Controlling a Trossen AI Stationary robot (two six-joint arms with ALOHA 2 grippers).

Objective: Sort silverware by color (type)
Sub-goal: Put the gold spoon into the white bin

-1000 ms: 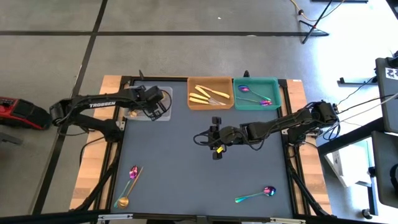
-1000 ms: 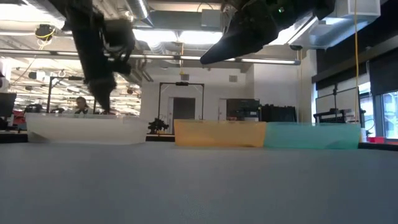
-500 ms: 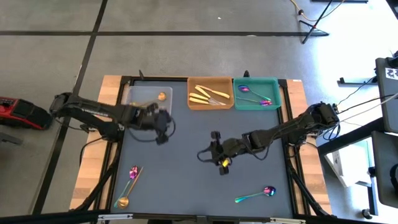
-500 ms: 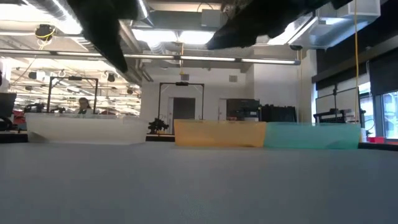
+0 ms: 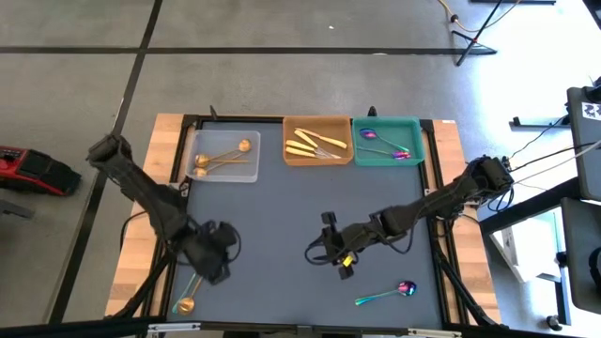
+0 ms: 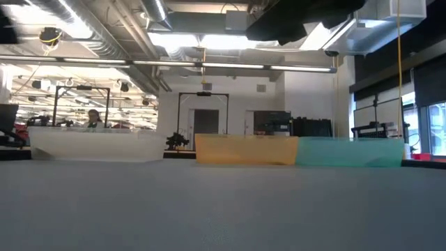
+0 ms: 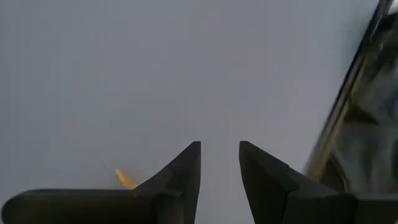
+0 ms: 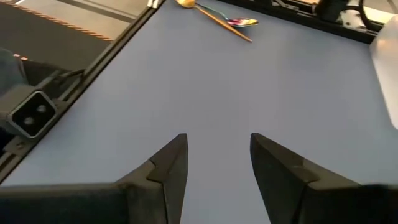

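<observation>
Loose on the table [image 5: 282,216], lower frame: 1 copper spoon [image 5: 187,303] and 1 iridescent spoon [image 5: 188,286] under the left gripper [image 5: 214,266], jaws narrowly apart, empty; 1 iridescent spoon [image 5: 387,294] lower right. Right gripper [image 5: 324,252], mid-frame, jaws apart, empty. Upper frame: clear tray [image 5: 223,156], 3 copper spoons; orange tray [image 5: 317,141], yellow knives, uncountable; teal tray [image 5: 386,141], 2 iridescent spoons. Low view shows trays' walls only.

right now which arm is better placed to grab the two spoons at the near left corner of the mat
Left. The left gripper hovers open right beside the copper-gold spoon and crossed iridescent spoon; the right gripper is mid-table, farther away.
</observation>
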